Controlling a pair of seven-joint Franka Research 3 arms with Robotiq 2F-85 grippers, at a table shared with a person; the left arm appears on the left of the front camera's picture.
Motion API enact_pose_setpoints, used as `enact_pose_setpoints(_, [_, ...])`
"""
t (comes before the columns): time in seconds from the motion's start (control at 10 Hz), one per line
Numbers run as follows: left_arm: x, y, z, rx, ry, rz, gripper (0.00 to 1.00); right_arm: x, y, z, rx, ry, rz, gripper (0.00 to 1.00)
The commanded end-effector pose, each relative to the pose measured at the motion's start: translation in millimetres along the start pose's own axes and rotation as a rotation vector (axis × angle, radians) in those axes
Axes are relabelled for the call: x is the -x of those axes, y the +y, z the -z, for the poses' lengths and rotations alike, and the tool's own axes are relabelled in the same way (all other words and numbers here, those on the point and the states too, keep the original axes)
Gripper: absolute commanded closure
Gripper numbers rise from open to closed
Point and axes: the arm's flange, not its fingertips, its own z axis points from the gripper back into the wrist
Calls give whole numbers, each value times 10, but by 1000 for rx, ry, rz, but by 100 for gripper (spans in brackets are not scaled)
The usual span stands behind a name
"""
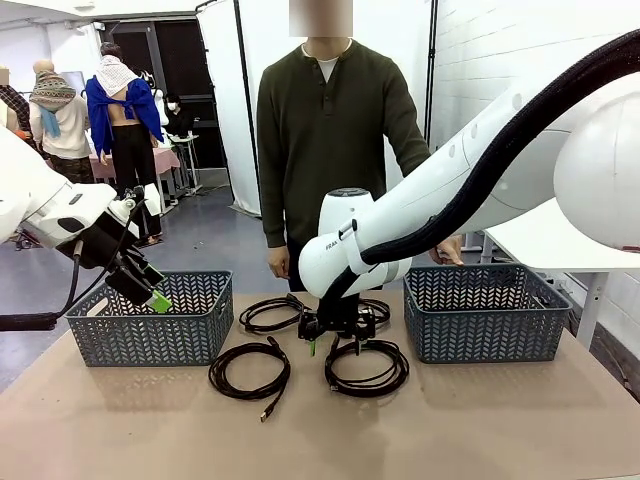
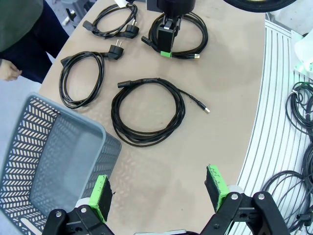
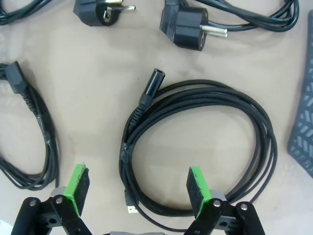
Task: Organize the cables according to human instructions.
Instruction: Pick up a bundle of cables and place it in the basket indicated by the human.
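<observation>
**Front view, as I see it from my console.**

- Lower left: a grey-blue lattice basket (image 1: 150,322) on the tan table (image 1: 130,430).
- Lower right: a matching second basket (image 1: 485,315) on the same tabletop. Both stand upright and well apart.
- Upper centre: a white partition screen (image 1: 262,30) in a black frame.
- Upper right: a white brick wall (image 1: 500,50), with a white side table (image 1: 545,245) below it.

**Left wrist view.**

- Right edge: a pale ribbed strip (image 2: 269,122) beside the tabletop, with loose dark cords (image 2: 301,103) beyond it.
</observation>
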Motion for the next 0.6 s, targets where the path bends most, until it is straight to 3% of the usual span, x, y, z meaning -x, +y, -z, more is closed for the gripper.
enact_pose_setpoints(0.0, [13,45,-4,15,-16,12,0,-30,62,56,40,6,21,0])
enact_pose_setpoints(0.5, [13,45,-4,15,-16,12,0,-20,41,188,48,38,17,0])
